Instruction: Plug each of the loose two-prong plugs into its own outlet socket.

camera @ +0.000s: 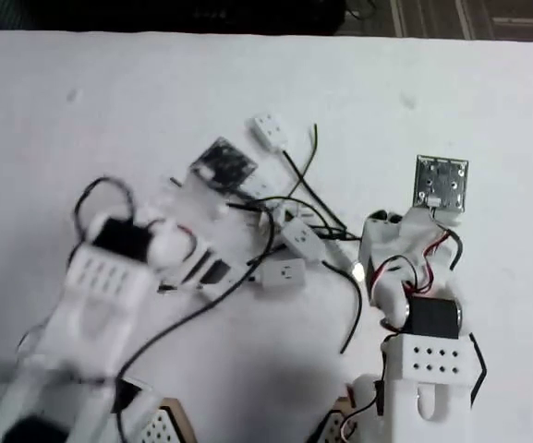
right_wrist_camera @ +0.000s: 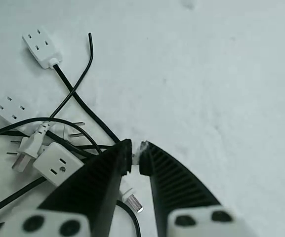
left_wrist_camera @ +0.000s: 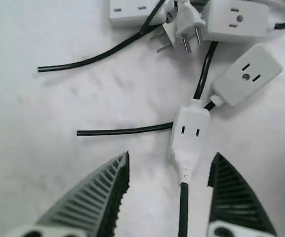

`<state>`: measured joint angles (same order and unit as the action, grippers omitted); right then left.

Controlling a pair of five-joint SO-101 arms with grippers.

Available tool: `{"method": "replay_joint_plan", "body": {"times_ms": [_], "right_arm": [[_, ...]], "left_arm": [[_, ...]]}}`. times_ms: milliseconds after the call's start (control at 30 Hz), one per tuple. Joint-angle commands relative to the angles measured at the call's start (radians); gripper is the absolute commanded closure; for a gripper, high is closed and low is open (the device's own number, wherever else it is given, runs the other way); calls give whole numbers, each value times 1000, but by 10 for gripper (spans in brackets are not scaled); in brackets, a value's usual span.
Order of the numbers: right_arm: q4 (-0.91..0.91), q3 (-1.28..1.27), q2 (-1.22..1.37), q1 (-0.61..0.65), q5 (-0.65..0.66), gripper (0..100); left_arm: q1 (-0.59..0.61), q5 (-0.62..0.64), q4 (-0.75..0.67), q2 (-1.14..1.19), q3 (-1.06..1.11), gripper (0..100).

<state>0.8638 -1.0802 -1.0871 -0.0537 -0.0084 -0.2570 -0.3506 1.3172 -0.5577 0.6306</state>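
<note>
My left gripper (left_wrist_camera: 171, 158) is open, its grey ribbed fingers (left_wrist_camera: 107, 192) on either side of a white two-slot socket (left_wrist_camera: 189, 131) on a black cord. Beyond it lie three white outlet blocks (left_wrist_camera: 248, 74) (left_wrist_camera: 236, 19) and a loose two-prong plug (left_wrist_camera: 189, 22). My right gripper (right_wrist_camera: 136, 145) is shut, with a white plug (right_wrist_camera: 131, 197) lying beneath its dark fingers and a metal prong showing below. In the high view the sockets (camera: 283, 272) (camera: 301, 238) (camera: 268, 131) and tangled cords lie at the table's middle, between the left arm (camera: 109, 277) and the right arm (camera: 423, 314).
Black cords (camera: 354, 314) loop across the white table (camera: 109, 111) around the sockets. More sockets (right_wrist_camera: 41, 47) (right_wrist_camera: 11, 111) and an outlet block (right_wrist_camera: 58, 168) lie beyond the right gripper. The table's far edge (camera: 155, 32) runs along the back.
</note>
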Motion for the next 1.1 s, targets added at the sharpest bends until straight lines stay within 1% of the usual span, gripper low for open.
{"method": "replay_joint_plan", "body": {"times_ms": [0,233,633,933,1067], "right_arm": [[-12,49,-18,-12,-8,964],[-12,51,-18,-10,-5,964],[-12,51,-18,-4,-3,962],[-12,48,-18,-4,-3,964],[-12,46,-18,-4,-2,964]], "left_arm": [[-12,-28,-20,295,-147,733],[-12,-26,-23,564,-272,732],[-73,-25,-28,837,-368,739],[-127,-29,5,846,-368,884],[-117,-26,8,792,-367,974]]}}
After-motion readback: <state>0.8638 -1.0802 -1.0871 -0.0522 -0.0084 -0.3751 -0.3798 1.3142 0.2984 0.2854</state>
